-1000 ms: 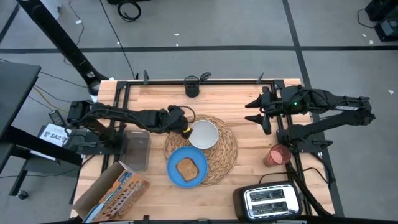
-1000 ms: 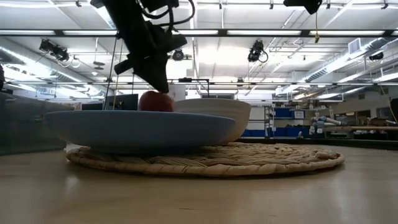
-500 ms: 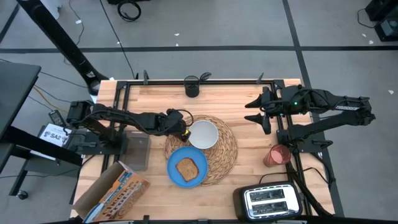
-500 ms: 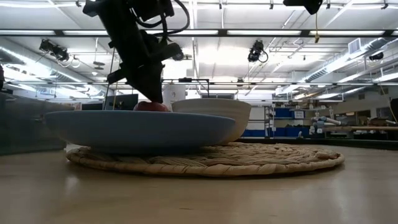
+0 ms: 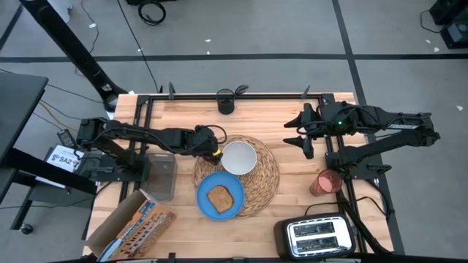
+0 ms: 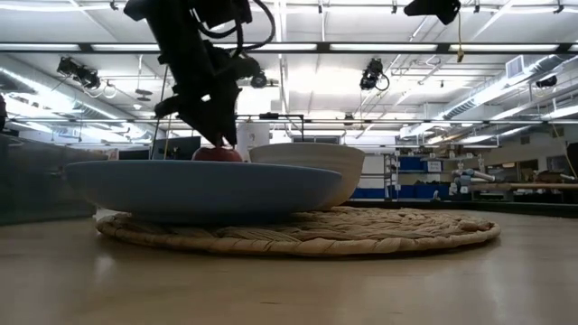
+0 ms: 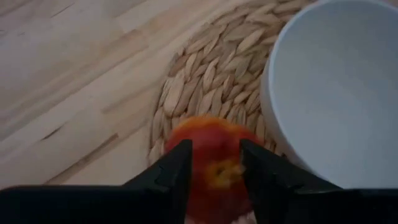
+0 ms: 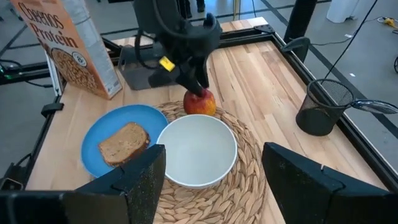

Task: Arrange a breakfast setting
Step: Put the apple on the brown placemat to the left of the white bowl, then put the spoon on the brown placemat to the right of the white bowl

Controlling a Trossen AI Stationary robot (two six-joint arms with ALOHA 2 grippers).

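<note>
At the lower left of the high view a cereal box stands upright, its corner cut off by the frame edge. Right of it, mid-frame left, the left gripper reaches in over the rim of the round woven placemat; its body hides the red apple almost wholly from above. The left wrist view shows the two dark fingers set against either side of the apple, jaws opening at the fruit, whose lower part is cut off by the picture edge. In the low view only the apple's top shows above the blue plate, so contact with the mat cannot be confirmed there; the right wrist view shows it resting on the mat's edge just beside the white bowl. The toast slice lies on the blue plate at centre, below the bowl. A small black cup stands at the upper centre. At the right, the right gripper hovers over bare table with jaws spread apart. Below it the translucent red cup is partly hidden by the arm, and the silver toaster sits at the lower right.
</note>
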